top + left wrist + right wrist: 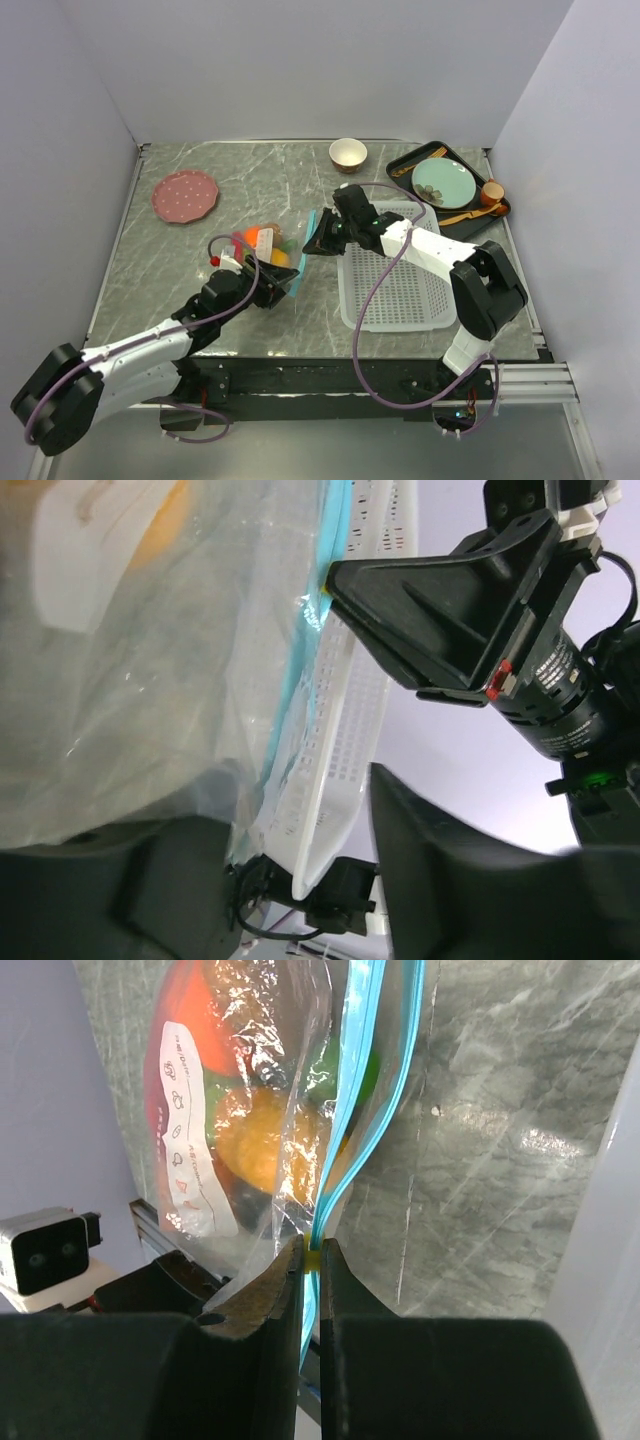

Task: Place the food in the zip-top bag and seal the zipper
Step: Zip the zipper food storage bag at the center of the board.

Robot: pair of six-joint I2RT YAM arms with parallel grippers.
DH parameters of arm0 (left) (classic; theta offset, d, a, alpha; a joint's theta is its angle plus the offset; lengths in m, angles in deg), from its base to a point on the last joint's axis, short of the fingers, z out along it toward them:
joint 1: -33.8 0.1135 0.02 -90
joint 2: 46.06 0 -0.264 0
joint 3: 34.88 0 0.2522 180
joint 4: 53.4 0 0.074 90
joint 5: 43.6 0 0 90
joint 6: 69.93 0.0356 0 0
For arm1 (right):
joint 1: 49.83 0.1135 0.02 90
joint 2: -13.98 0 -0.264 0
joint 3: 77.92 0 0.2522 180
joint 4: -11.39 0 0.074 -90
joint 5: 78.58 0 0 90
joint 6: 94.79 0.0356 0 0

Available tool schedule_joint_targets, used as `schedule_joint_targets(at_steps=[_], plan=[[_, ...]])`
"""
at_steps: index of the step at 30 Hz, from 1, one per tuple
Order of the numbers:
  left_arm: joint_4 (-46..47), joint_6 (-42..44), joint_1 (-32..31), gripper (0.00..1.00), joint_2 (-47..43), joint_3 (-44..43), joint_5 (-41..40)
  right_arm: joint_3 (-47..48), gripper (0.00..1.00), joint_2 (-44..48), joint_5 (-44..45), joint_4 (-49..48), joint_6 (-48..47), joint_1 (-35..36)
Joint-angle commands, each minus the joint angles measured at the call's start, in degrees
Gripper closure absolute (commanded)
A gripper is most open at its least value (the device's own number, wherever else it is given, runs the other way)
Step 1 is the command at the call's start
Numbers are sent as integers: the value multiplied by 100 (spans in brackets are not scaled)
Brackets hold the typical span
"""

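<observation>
The clear zip-top bag (268, 250) lies between my two grippers with food inside. The right wrist view shows an orange (255, 1135), a red-orange fruit (200, 1020) and a green piece (365, 1075) through the plastic, beside the white label (185, 1130). The teal-blue zipper (355, 1110) runs down into my right gripper (312, 1255), which is shut on its yellow slider partway along. My left gripper (275, 285) is at the bag's near end. Its jaws stand apart (290, 805), with the bag's edge (270, 770) against the left finger.
A white mesh basket (400, 285) lies right of the bag, under the right arm. A pink plate (185, 195) sits at the back left and a small bowl (347, 153) at the back. A black tray (425, 152) holds a teal plate, spoons and a brown cup (491, 190).
</observation>
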Motion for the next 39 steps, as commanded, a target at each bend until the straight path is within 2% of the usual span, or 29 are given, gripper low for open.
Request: schedule_joint_targets(at_steps=[1, 5, 6, 8, 9, 12, 18, 26, 31, 39], plan=[[788, -19, -23, 44, 351, -259, -37, -45, 93, 290, -94, -269, 61, 54], [938, -72, -23, 57, 546, -232, -10, -54, 93, 326, -85, -234, 70, 71], [947, -72, -23, 66, 572, -232, -10, -63, 93, 326, -85, -234, 70, 63], [930, -55, -14, 76, 616, -250, -10, -63, 93, 317, -94, -225, 52, 71], [930, -37, -14, 85, 634, -250, -10, -54, 93, 308, -94, -225, 52, 71], [860, -11, -23, 99, 713, -302, 95, -28, 93, 273, -85, -208, 35, 71], [675, 42, -14, 99, 810, -338, 262, 34, 93, 211, 29, -164, 8, 36], [104, -2, -32, 99, 142, 31, 148, 131, 93, 80, 82, -260, 122, -148], [-160, -98, -32, 99, -227, 286, 87, 34, 93, 45, -155, -620, 316, -315], [-151, -116, -31, 99, -219, 427, 192, -239, 92, 141, -507, -1218, 650, -500]])
